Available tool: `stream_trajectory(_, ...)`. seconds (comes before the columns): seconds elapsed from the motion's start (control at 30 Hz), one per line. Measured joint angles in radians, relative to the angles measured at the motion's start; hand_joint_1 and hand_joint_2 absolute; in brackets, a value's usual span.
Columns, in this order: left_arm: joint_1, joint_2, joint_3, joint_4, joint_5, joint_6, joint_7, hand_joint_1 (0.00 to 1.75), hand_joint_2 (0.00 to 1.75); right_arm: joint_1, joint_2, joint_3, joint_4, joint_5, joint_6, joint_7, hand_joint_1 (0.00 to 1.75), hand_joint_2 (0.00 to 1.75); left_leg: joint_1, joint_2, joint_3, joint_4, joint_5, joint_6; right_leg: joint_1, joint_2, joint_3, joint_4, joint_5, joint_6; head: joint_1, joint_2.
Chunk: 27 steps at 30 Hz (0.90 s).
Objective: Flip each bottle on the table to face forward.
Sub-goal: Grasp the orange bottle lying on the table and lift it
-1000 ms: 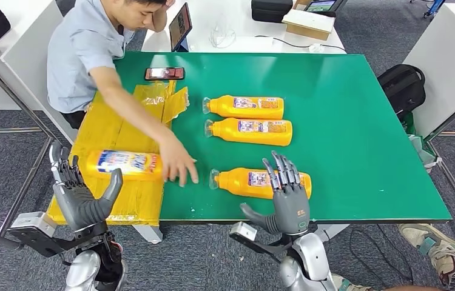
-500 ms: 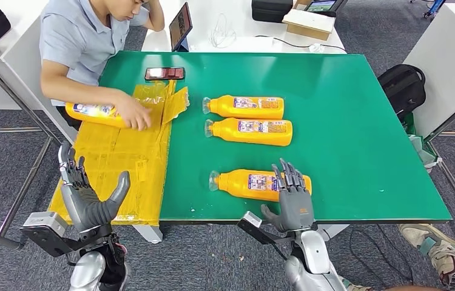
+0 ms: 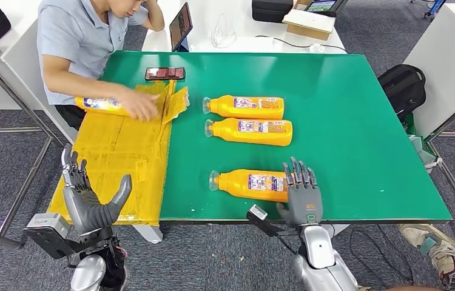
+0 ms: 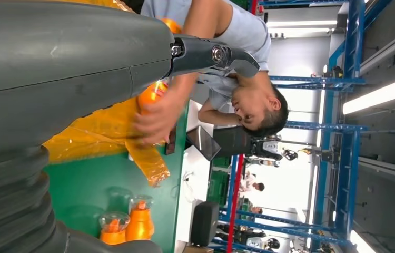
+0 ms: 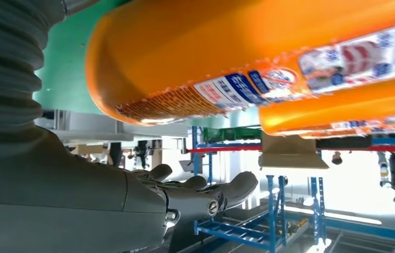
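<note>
We see a green rectangular tabletop [image 3: 358, 121] with a flattened yellow taped cardboard sheet [image 3: 116, 157] over its left edge. Three orange plastic bottles lie on the green: two side by side mid-table [image 3: 243, 107] [image 3: 249, 131], one near bottle [image 3: 250, 184] by the front edge. A fourth orange bottle [image 3: 99, 104] is in a seated person's hand [image 3: 140, 106], far left. We judge them stiff, smooth-sided, probably slippery and prone to roll, best taken around the mid-body. Our right hand [image 3: 303, 197] hovers just beside the near bottle's base, fingers spread, holding nothing. Our left hand [image 3: 91, 203] hangs near the cardboard, fingers apart.
</note>
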Motion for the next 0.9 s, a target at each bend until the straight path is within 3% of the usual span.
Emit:
stream_trajectory(0.4, -0.002, 0.0, 0.002, 0.002, -0.006, -0.018, 0.016, 0.0, 1.75, -0.114, -0.008, 0.02, 0.16, -0.132, 0.112, -0.027, 0.0, 1.75, 0.0, 0.001, 0.002, 0.0, 0.0, 0.0, 0.0, 0.0, 0.002, 0.0, 0.0, 0.0, 0.0, 0.0)
stream_trajectory(0.47, -0.003, 0.0, 0.002, 0.003, -0.006, -0.023, 0.019, 0.0, 1.75, -0.131, -0.008, 0.022, 0.183, -0.144, 0.139, -0.038, 0.64, 1.75, 0.0, 0.001, 0.003, 0.0, 0.0, 0.0, 0.0, 0.0, 0.002, 0.0, 0.0, 0.0, 0.0, 0.0)
stream_trajectory(0.53, -0.008, 0.0, 0.002, 0.007, -0.004, -0.032, 0.022, 0.0, 1.75, -0.16, -0.008, 0.027, 0.215, -0.163, 0.199, -0.059, 1.5, 1.75, 0.0, 0.004, 0.006, 0.0, 0.0, 0.0, 0.0, 0.002, 0.004, 0.0, 0.0, 0.0, 0.0, 0.0)
stream_trajectory(0.57, -0.012, 0.0, 0.002, 0.011, -0.002, -0.038, 0.024, 0.0, 1.75, -0.178, -0.009, 0.032, 0.235, -0.171, 0.231, -0.07, 1.65, 1.75, 0.0, 0.005, 0.008, 0.0, -0.001, 0.0, 0.0, 0.003, 0.004, -0.001, 0.001, 0.0, 0.0, 0.0)
stream_trajectory(0.6, -0.017, 0.0, 0.002, 0.016, 0.001, -0.042, 0.025, 0.0, 1.75, -0.196, -0.009, 0.038, 0.255, -0.175, 0.258, -0.079, 1.73, 1.75, 0.0, 0.006, 0.009, 0.0, -0.001, 0.0, 0.0, 0.004, 0.006, -0.001, 0.001, 0.0, 0.0, 0.0)
stream_trajectory(0.9, -0.041, 0.002, 0.002, 0.046, 0.031, -0.077, 0.053, 0.0, 1.75, -0.31, -0.025, 0.139, 0.374, -0.113, 0.399, -0.067, 1.75, 1.75, 0.0, 0.007, 0.021, 0.0, -0.004, 0.0, 0.0, 0.005, 0.007, -0.001, -0.001, -0.001, 0.0, 0.0)
